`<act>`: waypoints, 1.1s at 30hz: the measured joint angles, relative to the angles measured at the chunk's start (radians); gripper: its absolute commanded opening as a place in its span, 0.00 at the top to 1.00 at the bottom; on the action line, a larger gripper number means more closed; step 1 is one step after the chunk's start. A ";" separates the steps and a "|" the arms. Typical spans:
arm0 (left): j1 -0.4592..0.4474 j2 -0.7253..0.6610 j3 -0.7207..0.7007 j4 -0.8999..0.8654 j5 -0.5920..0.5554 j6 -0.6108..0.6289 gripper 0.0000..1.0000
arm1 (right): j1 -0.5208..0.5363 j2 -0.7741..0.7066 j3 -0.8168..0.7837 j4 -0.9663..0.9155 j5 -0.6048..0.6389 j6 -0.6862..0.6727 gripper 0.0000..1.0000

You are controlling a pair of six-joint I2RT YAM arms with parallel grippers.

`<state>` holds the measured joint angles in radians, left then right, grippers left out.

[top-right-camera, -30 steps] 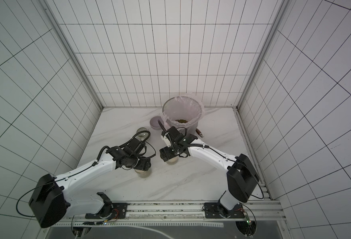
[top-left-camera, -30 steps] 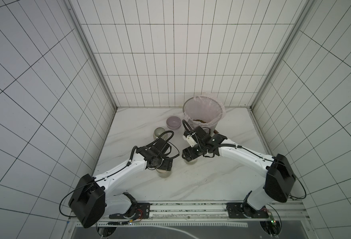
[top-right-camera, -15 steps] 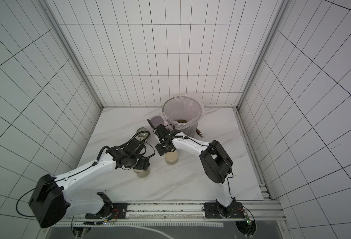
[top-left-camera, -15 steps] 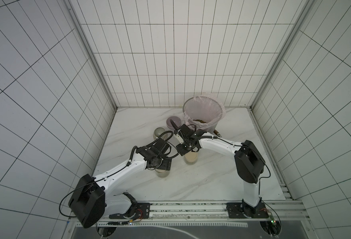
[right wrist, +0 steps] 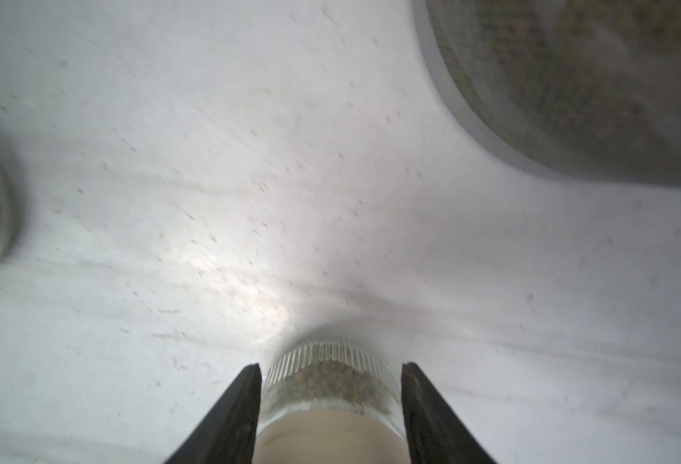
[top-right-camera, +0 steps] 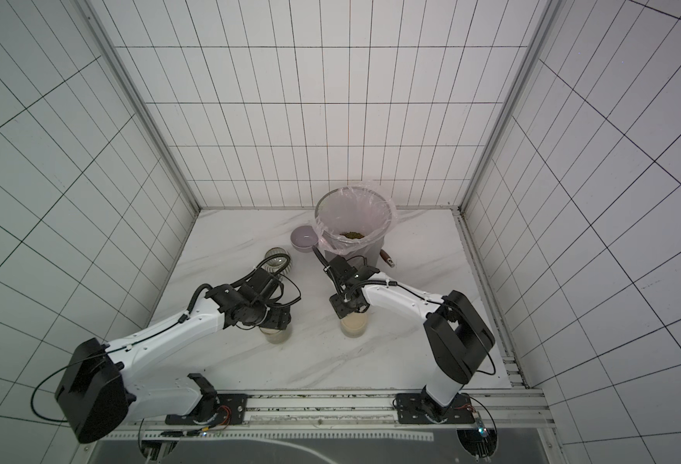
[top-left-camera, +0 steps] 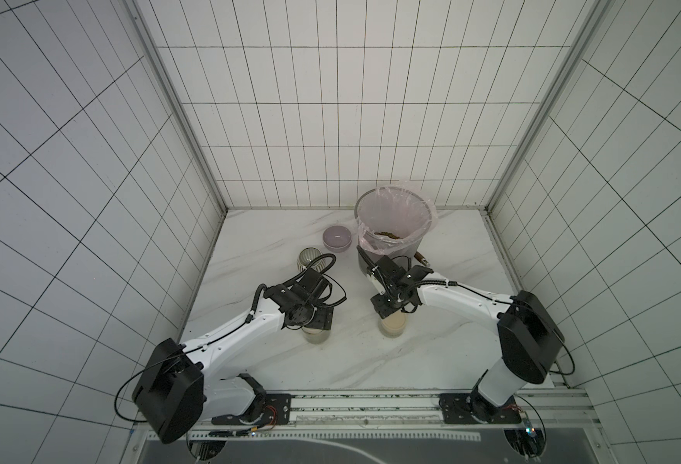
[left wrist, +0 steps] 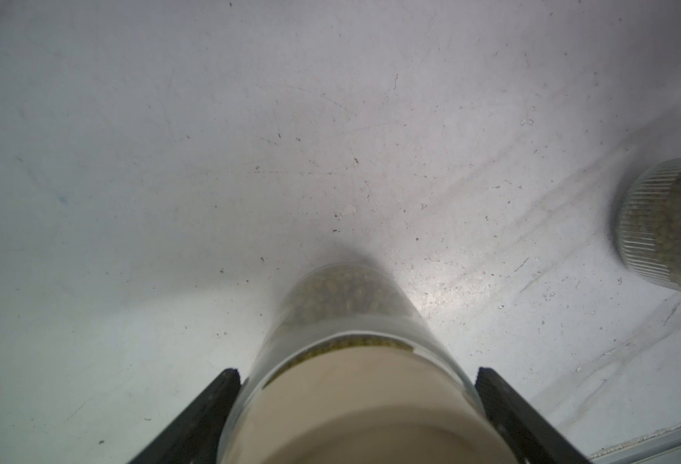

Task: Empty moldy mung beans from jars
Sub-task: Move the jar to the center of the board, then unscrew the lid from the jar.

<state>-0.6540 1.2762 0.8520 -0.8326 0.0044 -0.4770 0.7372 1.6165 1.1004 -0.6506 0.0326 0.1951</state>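
Note:
Two clear glass jars with beige lids hold olive-green mung beans [left wrist: 339, 293]. The left jar [top-left-camera: 315, 336] [top-right-camera: 276, 335] stands on the marble. My left gripper [top-left-camera: 317, 325] [left wrist: 355, 370] comes down over it, its black fingers [left wrist: 210, 405] pressed against both sides of the glass. My right gripper [top-left-camera: 391, 315] [right wrist: 331, 364] is shut on the right jar [top-left-camera: 393, 326] [top-right-camera: 353, 327], fingers [right wrist: 234, 401] against its ribbed wall and beans [right wrist: 331, 381] showing between them. Whether that jar is off the table I cannot tell. More beans [top-left-camera: 387, 234] lie in the bin.
The tall grey bin [top-left-camera: 371, 261] with pink liner stands at the back, just behind the right wrist. A lilac bowl [top-left-camera: 336, 238] and a ribbed mug [top-left-camera: 310, 257] sit to its left. A brown-handled tool [top-left-camera: 421, 257] lies at the bin's right.
My right gripper and the right jar now sit further right and nearer the front than half a second ago, and its jaws have narrowed. The left arm and its jar have not moved.

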 measured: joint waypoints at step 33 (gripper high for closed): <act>0.027 0.165 0.112 0.120 0.190 0.008 0.21 | 0.092 -0.134 -0.629 1.343 -0.451 -0.118 0.00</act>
<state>-0.6273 1.4410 0.9638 -0.7128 0.1940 -0.4686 0.8288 1.4826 0.4709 0.6922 -0.4183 0.0772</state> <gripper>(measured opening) 0.863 0.995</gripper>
